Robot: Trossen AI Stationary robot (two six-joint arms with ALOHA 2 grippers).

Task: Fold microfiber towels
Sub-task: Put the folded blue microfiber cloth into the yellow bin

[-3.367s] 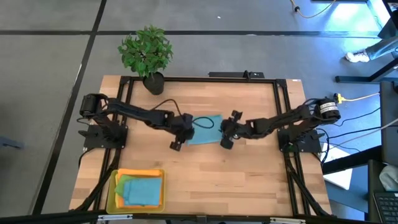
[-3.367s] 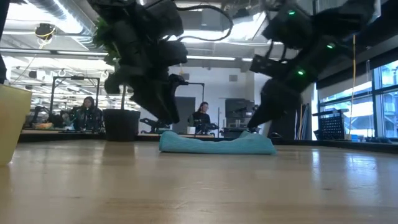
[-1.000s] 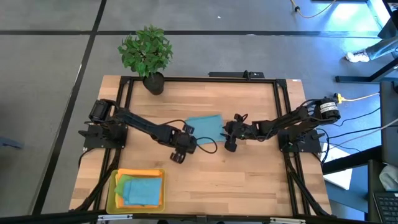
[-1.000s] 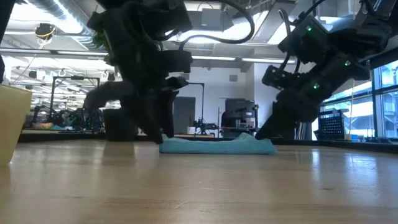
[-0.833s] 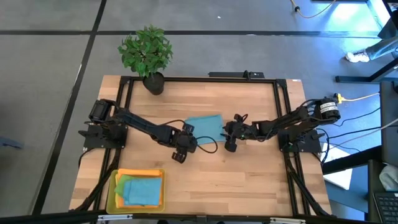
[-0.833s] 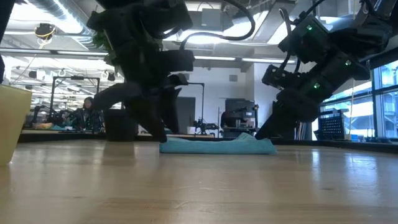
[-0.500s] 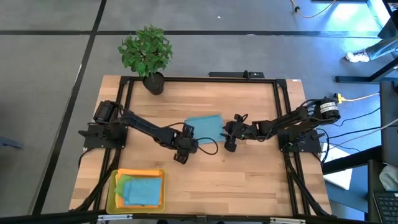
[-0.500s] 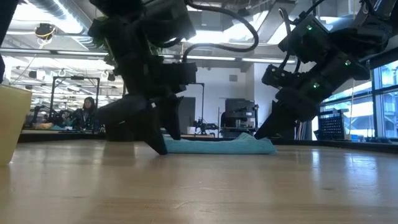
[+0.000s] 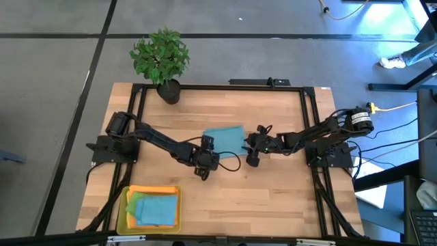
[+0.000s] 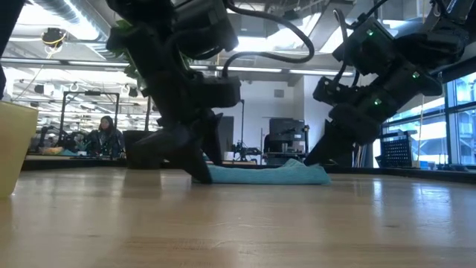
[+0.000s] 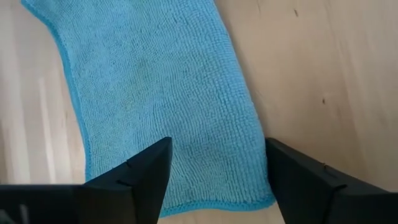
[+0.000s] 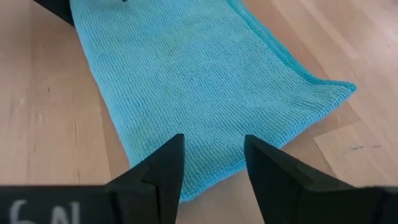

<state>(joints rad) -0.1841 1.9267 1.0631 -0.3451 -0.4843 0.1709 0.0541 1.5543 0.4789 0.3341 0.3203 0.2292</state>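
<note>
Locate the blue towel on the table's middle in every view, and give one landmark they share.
High view: blue towel at the table's centre, between both arms.
Low view: flat strip on the tabletop, mid-picture.
Left wrist view: fills the upper middle.
Right wrist view: spreads across the middle.
Shared landmark: the wooden tabletop beneath it.

Partial pale characters on the right pincer (image 12: 211, 177), not legible.

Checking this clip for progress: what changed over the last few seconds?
The left hand swung off the teal towel's left edge toward the table's front, then opened. The right hand shifted slightly toward the towel's right edge. The towel stays folded flat; tray unchanged.
</note>
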